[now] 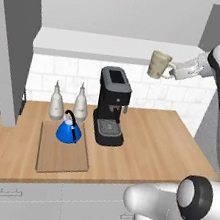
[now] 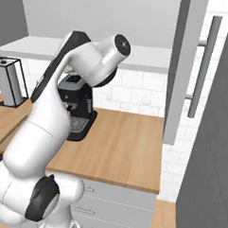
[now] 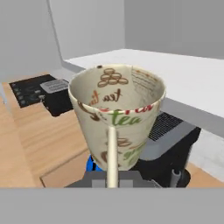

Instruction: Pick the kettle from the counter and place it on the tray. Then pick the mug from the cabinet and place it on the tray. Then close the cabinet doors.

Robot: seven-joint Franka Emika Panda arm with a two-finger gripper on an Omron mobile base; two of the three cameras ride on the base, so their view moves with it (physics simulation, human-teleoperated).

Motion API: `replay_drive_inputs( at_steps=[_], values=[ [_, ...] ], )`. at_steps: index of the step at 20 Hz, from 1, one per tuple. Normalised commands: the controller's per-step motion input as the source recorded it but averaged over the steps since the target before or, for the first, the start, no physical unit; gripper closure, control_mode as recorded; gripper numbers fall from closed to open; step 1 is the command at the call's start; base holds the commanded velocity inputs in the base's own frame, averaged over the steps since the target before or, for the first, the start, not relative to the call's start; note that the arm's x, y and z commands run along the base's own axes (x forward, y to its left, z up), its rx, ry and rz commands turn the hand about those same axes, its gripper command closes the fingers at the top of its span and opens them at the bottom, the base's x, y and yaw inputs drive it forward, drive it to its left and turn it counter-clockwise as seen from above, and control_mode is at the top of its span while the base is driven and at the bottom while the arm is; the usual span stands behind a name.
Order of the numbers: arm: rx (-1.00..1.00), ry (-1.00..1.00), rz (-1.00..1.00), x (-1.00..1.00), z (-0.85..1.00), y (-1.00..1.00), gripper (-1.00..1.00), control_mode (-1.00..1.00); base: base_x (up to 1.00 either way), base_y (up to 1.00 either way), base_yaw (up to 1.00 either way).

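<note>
Cream mug [image 1: 159, 64] is clamped by its handle in the closed gripper [image 1: 172, 70], above the counter [image 1: 168, 137].

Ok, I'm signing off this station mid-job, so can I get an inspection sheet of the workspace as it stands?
Surface: wood-grain counter, bare at its right end.
Job's things: blue kettle sits on the tray; patterned mug is in the air above the coffee machine; cabinet doors open.
Clutter: black coffee machine, two white-grey bottles, wire rack at the counter's left end.
Tool: tool shut on the mug's handle.
Cables: nothing seen.
Surroundings: white tiled wall, grey drawers below.
</note>
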Motion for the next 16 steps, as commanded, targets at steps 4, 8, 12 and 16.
replay_drive_inputs(
  at_steps=[4,8,12,16],
  values=[
    [-0.17,0.04,0.23,-0.86,-0.67,0.76,1.0,-1.0,0.0,0.0,0.0],
    [-0.21,0.02,0.19,-0.78,-0.83,0.89,1.0,-1.0,0.0,0.0,0.0],
    [-0.16,0.0,0.19,-0.75,-0.93,0.91,1.0,-1.0,0.0,0.0,0.0],
    [-0.05,0.03,0.16,-0.49,-0.93,0.87,1.0,-1.0,0.0,0.0,0.0]
  ],
)
